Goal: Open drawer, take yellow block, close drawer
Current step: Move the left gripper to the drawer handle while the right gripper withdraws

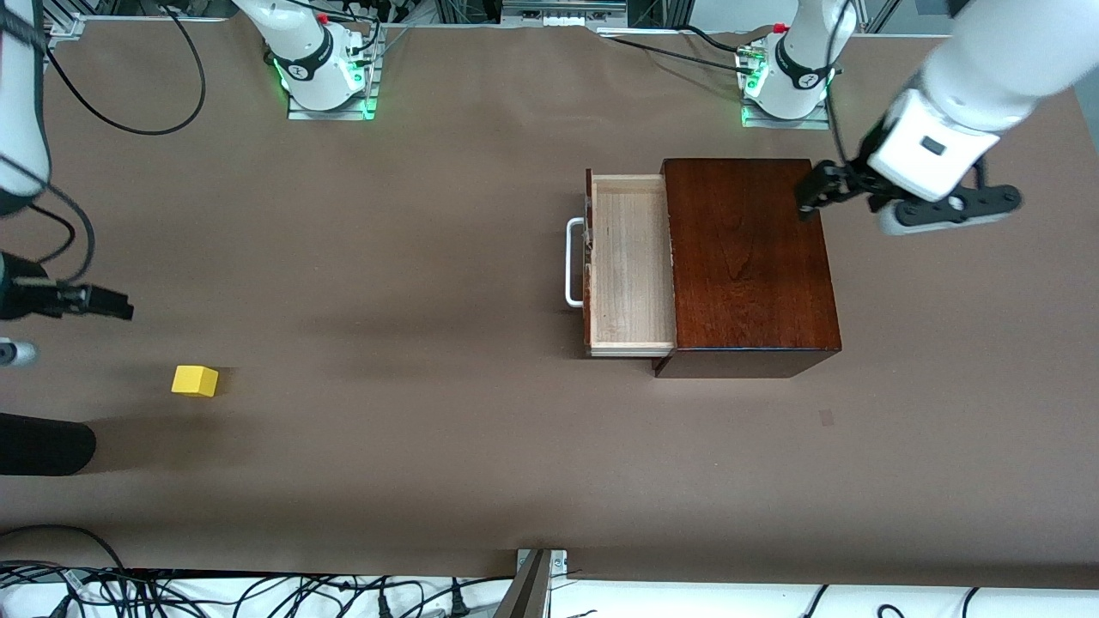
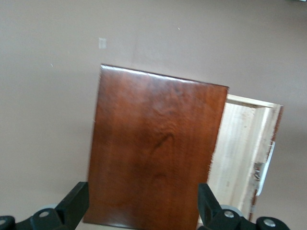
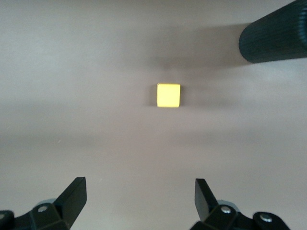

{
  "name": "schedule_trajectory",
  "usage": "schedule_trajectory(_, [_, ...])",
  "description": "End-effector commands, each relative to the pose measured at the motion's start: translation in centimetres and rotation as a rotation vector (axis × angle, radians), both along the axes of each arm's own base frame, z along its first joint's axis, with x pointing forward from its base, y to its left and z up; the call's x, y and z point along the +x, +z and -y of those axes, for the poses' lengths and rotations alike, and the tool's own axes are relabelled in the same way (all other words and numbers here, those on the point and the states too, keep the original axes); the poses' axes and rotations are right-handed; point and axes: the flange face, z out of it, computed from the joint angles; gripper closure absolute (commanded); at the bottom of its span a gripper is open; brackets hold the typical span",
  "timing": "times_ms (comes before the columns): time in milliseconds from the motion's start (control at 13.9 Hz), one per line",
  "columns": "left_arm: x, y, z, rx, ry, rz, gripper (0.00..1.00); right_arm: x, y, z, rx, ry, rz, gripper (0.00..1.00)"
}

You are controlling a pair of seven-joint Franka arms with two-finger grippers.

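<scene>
The drawer (image 1: 631, 262) stands pulled out of the dark mahogany box (image 1: 751, 257) toward the right arm's end of the table. Its pale tray shows nothing inside, and its white handle (image 1: 573, 262) faces that way. The yellow block (image 1: 195, 380) lies on the table toward the right arm's end, away from the box. My left gripper (image 1: 816, 190) is open in the air over the box's corner nearest its base; its wrist view shows the box (image 2: 153, 148) and the drawer (image 2: 240, 148) below the gripper (image 2: 142, 201). My right gripper (image 1: 116, 305) is open above the table beside the block (image 3: 169, 95), apart from it.
A dark ribbed cylinder (image 1: 43, 442) lies at the table's edge at the right arm's end, nearer the front camera than the block; it also shows in the right wrist view (image 3: 276, 38). Cables hang along the front edge. Brown table (image 1: 412, 257) stretches between block and drawer.
</scene>
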Motion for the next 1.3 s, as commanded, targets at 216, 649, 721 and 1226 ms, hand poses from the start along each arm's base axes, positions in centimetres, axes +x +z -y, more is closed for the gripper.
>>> schedule_trajectory(216, [-2.4, -2.7, 10.4, 0.017, 0.186, -0.078, 0.00, -4.3, 6.3, -3.9, 0.017, -0.042, 0.003, 0.00])
schedule_trajectory(649, [-5.3, -9.4, 24.8, 0.086, 0.431, -0.184, 0.00, -7.2, 5.6, -5.2, 0.013, -0.046, 0.025, 0.00])
schedule_trajectory(721, [-5.3, -10.5, 26.3, 0.094, 0.476, -0.193, 0.00, -7.4, 5.8, -5.7, 0.008, -0.038, 0.029, 0.00])
schedule_trajectory(1226, [-5.4, -21.8, 34.9, 0.035, 0.718, -0.204, 0.00, -7.5, 6.3, -5.4, 0.002, -0.037, 0.027, 0.00])
